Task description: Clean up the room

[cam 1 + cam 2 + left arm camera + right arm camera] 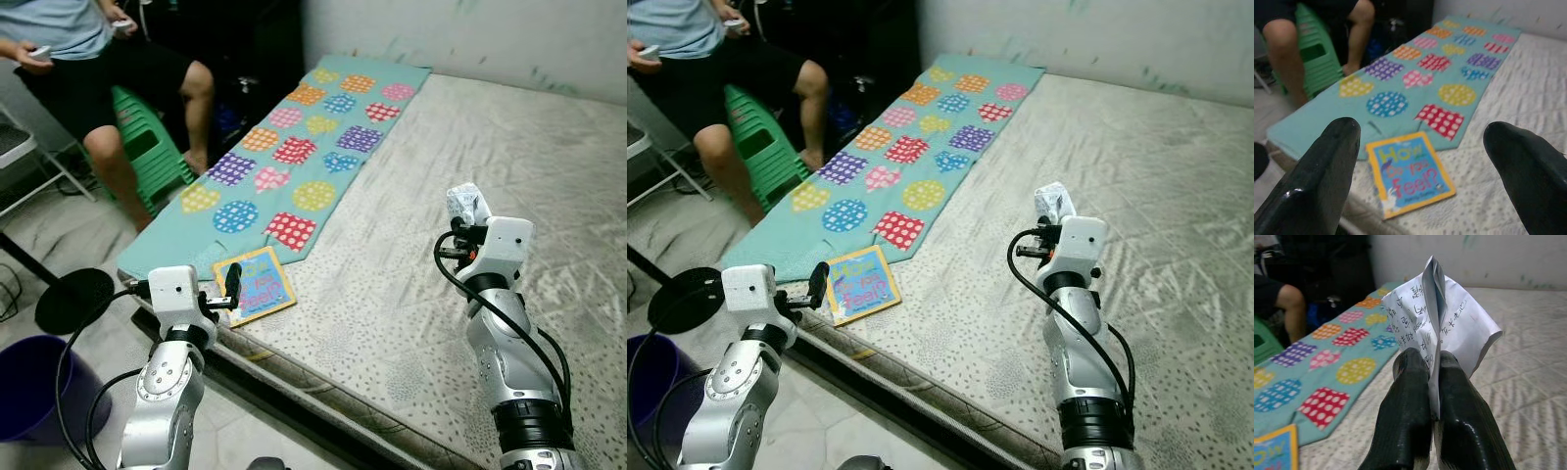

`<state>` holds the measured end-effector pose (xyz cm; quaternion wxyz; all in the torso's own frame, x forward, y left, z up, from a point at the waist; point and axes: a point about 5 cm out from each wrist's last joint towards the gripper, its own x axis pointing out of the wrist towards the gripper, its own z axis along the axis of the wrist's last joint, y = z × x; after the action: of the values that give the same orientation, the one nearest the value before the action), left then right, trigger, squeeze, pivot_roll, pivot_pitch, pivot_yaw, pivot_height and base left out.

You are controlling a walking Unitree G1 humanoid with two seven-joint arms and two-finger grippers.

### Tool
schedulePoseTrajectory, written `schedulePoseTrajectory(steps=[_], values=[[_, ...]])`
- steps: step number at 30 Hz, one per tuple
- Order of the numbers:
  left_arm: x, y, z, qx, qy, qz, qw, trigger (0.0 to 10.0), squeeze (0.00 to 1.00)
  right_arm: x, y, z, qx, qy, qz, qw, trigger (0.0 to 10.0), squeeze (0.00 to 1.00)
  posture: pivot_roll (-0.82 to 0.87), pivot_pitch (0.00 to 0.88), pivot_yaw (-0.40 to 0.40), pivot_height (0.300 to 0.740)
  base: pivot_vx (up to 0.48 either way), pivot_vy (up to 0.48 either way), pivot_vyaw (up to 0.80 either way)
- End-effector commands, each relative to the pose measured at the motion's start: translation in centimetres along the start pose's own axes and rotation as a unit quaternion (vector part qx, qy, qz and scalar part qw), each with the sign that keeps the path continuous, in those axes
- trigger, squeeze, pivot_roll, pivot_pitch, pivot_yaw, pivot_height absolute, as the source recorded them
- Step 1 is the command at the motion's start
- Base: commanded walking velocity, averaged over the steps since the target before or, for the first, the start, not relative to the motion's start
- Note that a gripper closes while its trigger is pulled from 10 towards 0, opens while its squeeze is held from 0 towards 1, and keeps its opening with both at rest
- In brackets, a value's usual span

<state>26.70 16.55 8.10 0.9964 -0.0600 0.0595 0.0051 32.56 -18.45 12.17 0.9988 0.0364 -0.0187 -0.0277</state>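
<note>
Over the wide grey patterned mattress [470, 196], the right gripper [1432, 382] has its two black fingers squeezed tight on a crumpled white paper with writing [1442, 313], with lots of bare bed around it. Near the bed's front edge lies a small blue and yellow picture book [1410, 171], touching the teal spotted mat [304, 157]. Just before it, the left gripper [1425, 161] hangs wide open, holding nothing. A person [88, 59] sits on a green stool [147, 147] beside the bed.

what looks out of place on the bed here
A children's book lies askew at the mattress corner, just off the tip of the spotted mat. The right gripper is shut on a crumpled written paper. The left gripper hangs open before the book.
</note>
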Motion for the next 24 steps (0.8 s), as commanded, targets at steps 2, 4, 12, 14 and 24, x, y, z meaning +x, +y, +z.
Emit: schedulePoseTrajectory(steps=[2,4,12,14,24], values=[[0.2,0.4,-0.1,0.01,0.0,0.002,1.0,10.0,0.0,-0.2,0.5,-0.6,0.001,0.01,0.008,1.0,10.0,0.0,-0.03,0.0,0.078,0.74,0.0,0.0,0.0],[0.2,0.4,-0.2,0.011,0.001,0.002,1.0,10.0,0.0,-0.3,0.5,-0.7,0.001,0.012,0.009,1.0,10.0,0.0,-0.03,0.0,0.077,0.74,0.0,0.0,0.0],[1.4,0.7,-2.0,-0.024,0.041,0.003,0.999,10.0,0.0,-1.0,1.2,-3.9,-0.009,0.046,0.021,0.999,10.0,0.0,-0.03,0.0,0.073,0.74,0.0,0.0,0.0],[1.5,0.7,-1.9,-0.022,0.039,0.002,0.999,10.0,0.0,-1.1,1.5,-4.4,-0.011,0.053,0.02,0.998,10.0,0.0,-0.03,0.0,0.074,0.74,0.0,0.0,0.0],[1.8,0.3,-2.0,-0.02,0.036,-0.006,0.999,10.0,0.0,-0.9,1.9,-4.9,-0.05,0.055,0.028,0.997,10.0,0.0,-0.05,0.0,0.069,0.74,0.0,0.0,0.0]])
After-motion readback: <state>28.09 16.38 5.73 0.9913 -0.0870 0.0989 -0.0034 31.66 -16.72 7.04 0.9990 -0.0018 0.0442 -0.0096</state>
